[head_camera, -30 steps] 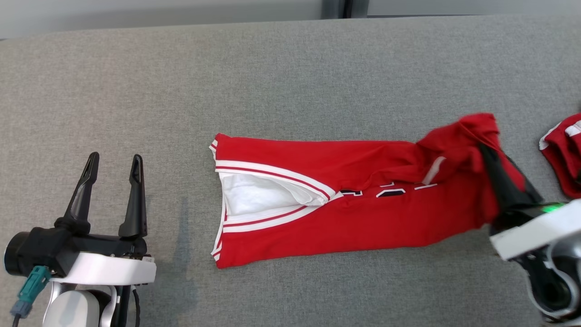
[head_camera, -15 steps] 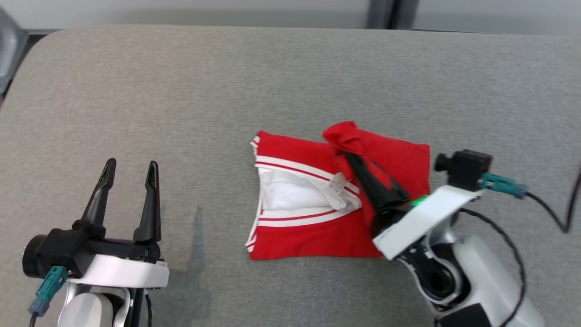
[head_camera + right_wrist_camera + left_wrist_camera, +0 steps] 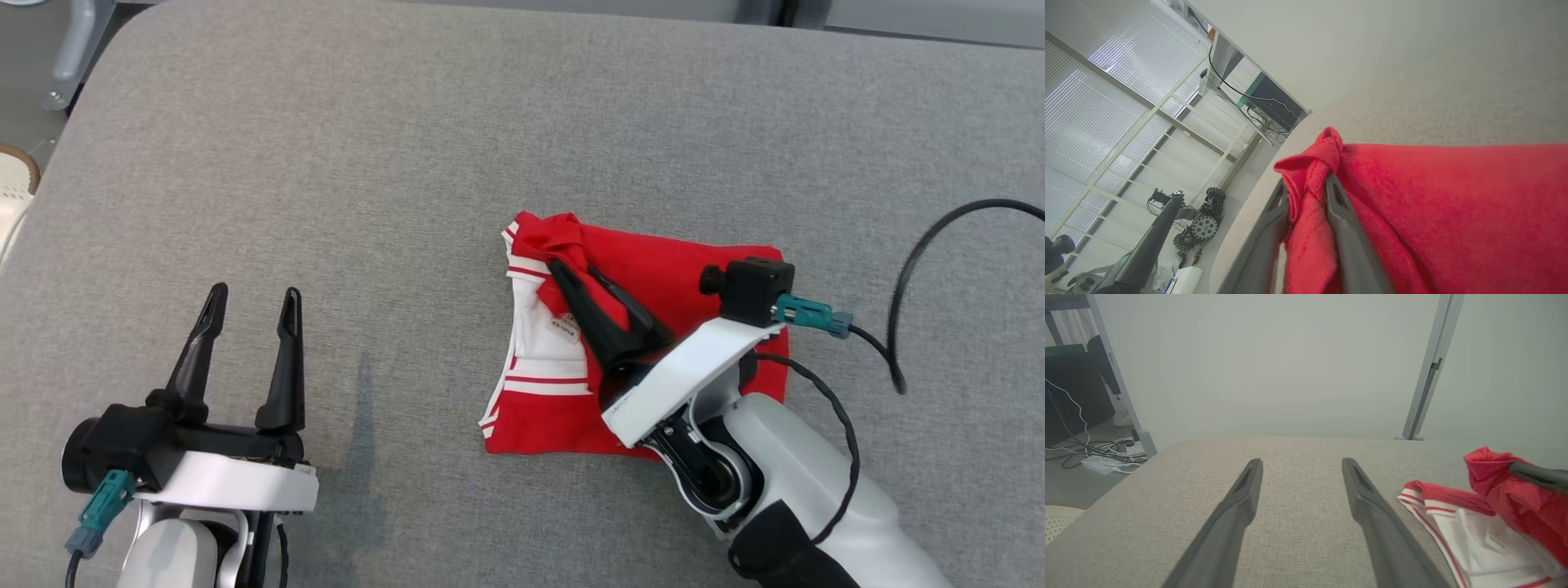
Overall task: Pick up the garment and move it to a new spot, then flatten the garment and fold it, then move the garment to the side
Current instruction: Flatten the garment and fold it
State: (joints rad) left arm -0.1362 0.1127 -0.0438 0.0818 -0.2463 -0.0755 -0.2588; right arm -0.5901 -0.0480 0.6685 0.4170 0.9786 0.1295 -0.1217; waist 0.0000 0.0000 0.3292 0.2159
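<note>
Fold's landed, release next: right gripper (image 3: 571,268), still pinching the hem, has doubled the red white-trimmed jersey (image 3: 678,261) toward nine o'clock, mid grey upholstered surface (image 3: 326,163); left gripper (image 3: 255,291) open at seven.

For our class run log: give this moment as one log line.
garment: folded over on grey surface | right fingers: pinch raised fold at its left edge | left fingers: open, apart from garment
</note>
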